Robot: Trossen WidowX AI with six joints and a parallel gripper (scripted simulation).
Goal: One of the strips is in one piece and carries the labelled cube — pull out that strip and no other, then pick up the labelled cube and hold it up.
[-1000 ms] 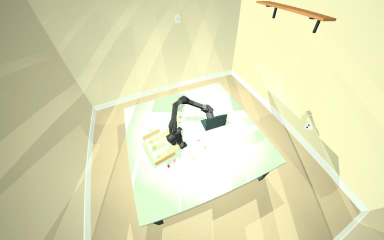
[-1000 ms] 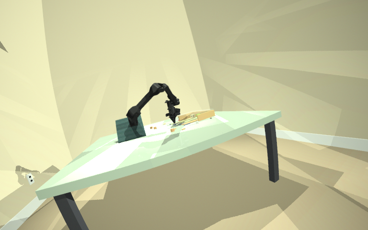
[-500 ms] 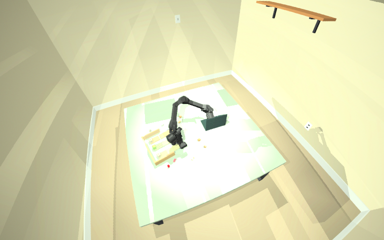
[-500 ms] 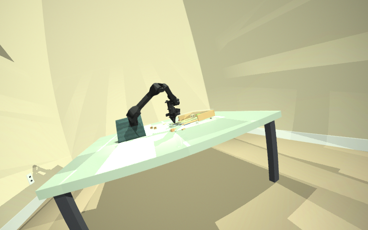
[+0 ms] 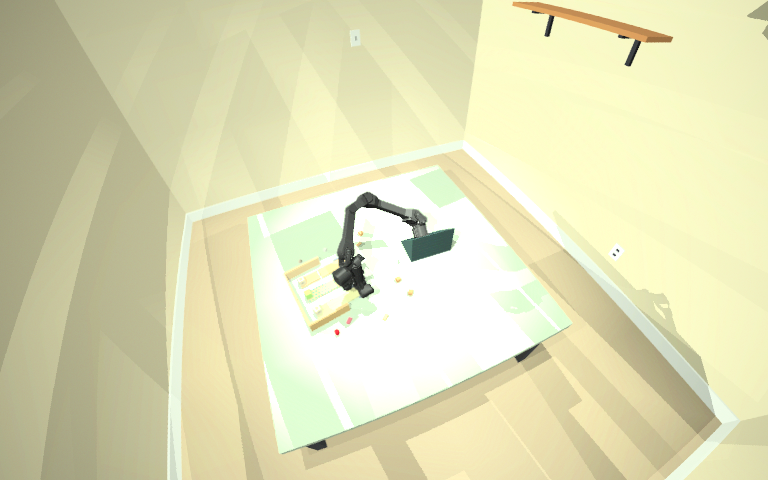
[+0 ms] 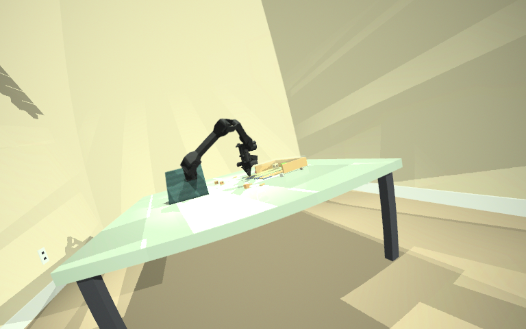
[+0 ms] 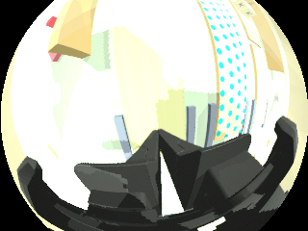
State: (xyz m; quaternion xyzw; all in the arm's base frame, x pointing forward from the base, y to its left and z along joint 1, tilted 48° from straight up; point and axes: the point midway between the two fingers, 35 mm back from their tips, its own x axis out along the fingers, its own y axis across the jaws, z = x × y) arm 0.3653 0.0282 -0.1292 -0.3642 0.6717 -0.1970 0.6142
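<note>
My gripper (image 6: 249,175) (image 7: 160,132) is shut and empty, low at the open end of the wooden frame (image 5: 331,316) (image 6: 294,165). In the wrist view a plain pale strip (image 7: 140,63) runs ahead of the fingertips. A strip with cyan dots (image 7: 231,64) lies to its right. Dark letters show on a pale cube (image 7: 244,8) at the top right. In the top view, two pale cubes (image 5: 301,281) (image 5: 317,309) and a green cube (image 5: 308,294) stand inside the frame; their labels are unreadable there. Glare and the arm hide parts of the strips, so their wholeness cannot be told.
Upright grey-blue bars (image 7: 122,135) (image 7: 191,126) (image 7: 211,125) stand near the fingertips. A frame wall (image 7: 74,31) is at the left. A red piece (image 5: 336,332) and small orange blocks (image 5: 398,279) (image 5: 410,292) lie outside the frame. A dark green panel (image 5: 431,244) (image 6: 188,186) stands by the arm's base.
</note>
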